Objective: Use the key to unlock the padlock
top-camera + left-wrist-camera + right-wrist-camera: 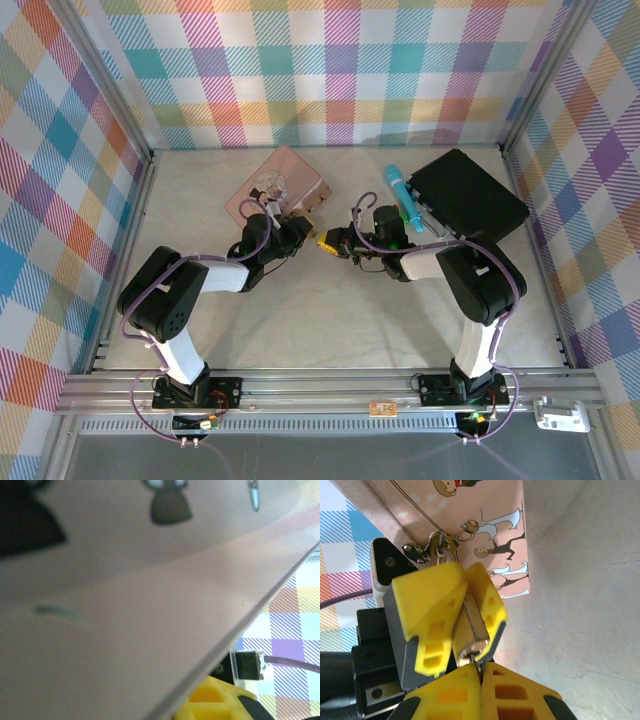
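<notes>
Pale marbled tabletop [580, 605]: left gripper [466, 580] pinches the boxy brass padlock [470, 625], right gripper [481, 672] pinches the slim key [478, 665] beneath.

Yellow fingers [427, 615] of the left end effector [465, 607] cover most of the small brass padlock [470, 630]; the right end effector [481, 676] hides nearly all of the slim key [477, 665]. Close up, the illustrated pink tin [125, 630] blurs, cropped at the edges.

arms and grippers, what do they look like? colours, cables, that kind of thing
The left arm and right arm match: chunky black joint housings, white link sections, and a purple cable looping along each. The left gripper and right gripper have black bodies and bright yellow jaws moulded with rectangular recesses.
</notes>
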